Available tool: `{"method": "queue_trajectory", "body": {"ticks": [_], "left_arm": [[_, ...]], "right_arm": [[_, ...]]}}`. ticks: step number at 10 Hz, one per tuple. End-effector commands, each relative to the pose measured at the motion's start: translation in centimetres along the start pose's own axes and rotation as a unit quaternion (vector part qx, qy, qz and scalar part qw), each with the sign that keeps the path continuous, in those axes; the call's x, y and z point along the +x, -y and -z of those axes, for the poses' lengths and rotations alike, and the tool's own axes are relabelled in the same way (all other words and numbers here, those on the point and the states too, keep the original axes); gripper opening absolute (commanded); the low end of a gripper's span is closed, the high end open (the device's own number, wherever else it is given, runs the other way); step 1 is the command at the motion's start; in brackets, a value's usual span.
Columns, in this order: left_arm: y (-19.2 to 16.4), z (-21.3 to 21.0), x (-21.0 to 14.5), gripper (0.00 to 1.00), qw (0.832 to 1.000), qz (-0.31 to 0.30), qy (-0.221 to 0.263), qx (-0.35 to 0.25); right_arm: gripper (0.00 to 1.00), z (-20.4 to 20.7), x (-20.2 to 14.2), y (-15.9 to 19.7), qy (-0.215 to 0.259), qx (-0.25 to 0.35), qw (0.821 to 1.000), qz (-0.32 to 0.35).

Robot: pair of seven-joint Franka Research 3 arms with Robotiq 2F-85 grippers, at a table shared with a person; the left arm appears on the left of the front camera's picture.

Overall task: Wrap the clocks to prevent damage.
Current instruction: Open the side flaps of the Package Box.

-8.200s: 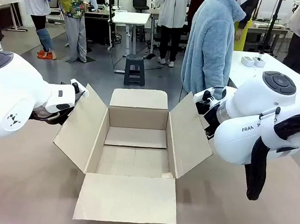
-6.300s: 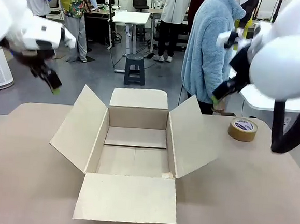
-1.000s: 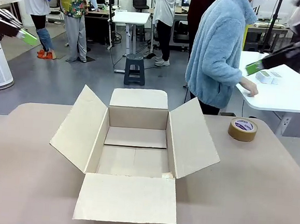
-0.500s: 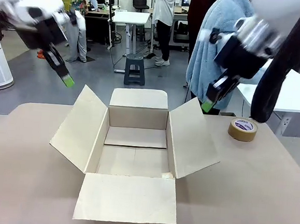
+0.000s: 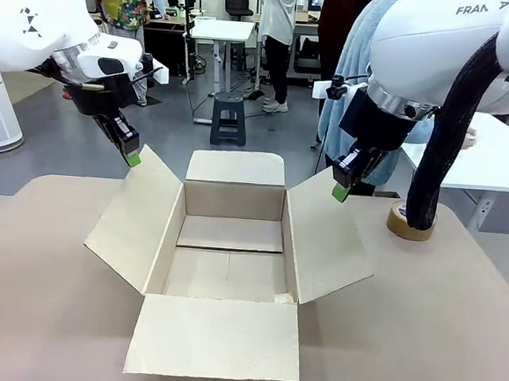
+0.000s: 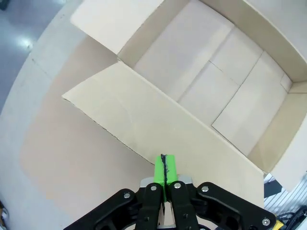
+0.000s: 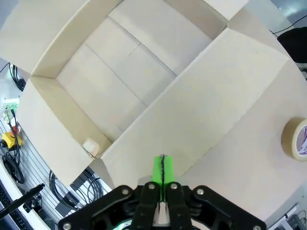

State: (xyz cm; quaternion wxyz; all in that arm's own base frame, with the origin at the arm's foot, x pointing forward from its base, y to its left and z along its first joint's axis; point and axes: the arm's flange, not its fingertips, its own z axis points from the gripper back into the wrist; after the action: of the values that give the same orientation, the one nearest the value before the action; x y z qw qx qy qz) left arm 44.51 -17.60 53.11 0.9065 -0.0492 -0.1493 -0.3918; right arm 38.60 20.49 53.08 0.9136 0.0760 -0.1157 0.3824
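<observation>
My left tool [image 5: 132,157] hovers with its fingers pressed fully together, holding nothing, just above the left flap of the open cardboard box [image 5: 233,202]. My right tool [image 5: 340,193] is likewise closed and empty over the right flap. The box sits in the middle of the desk [image 5: 419,336], with a tape roll [image 7: 297,139] near its right side.

Matt brown cardboard box [image 5: 228,268], its flaps dull and papery. Beneath the box, a smooth matt tan table [image 5: 34,297]. Right of the box, a glossy brown tape roll [image 7: 292,140]. Behind the box, a fuzzy blue fleece jacket [image 5: 361,40].
</observation>
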Motion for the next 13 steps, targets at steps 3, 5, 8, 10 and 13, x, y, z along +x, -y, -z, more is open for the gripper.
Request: {"method": "queue_trajectory", "body": {"ticks": [3,5,8,10,13], "left_arm": [[1.2,0.0,0.9,0.01,0.998,-0.056,0.009,0.034],[5.1,0.3,3.0,0.01,0.982,-0.147,0.005,0.117],[8.1,3.3,4.1,0.01,0.96,-0.221,-0.091,0.149],[8.4,6.5,4.0,0.01,0.946,-0.245,-0.139,0.16],[7.1,8.2,3.3,0.01,0.938,-0.274,-0.138,0.162]], "right_arm": [[0.01,0.5,0.6,-1.7,0.013,-0.057,0.997,0.055],[0.01,1.5,1.9,-5.5,0.002,-0.116,0.985,0.131],[0.01,3.7,2.9,-6.7,-0.013,-0.202,0.948,0.247],[0.01,6.1,3.2,-5.6,-0.041,-0.22,0.932,0.285],[0.01,9.3,3.2,-3.7,-0.057,-0.183,0.939,0.284]]}}
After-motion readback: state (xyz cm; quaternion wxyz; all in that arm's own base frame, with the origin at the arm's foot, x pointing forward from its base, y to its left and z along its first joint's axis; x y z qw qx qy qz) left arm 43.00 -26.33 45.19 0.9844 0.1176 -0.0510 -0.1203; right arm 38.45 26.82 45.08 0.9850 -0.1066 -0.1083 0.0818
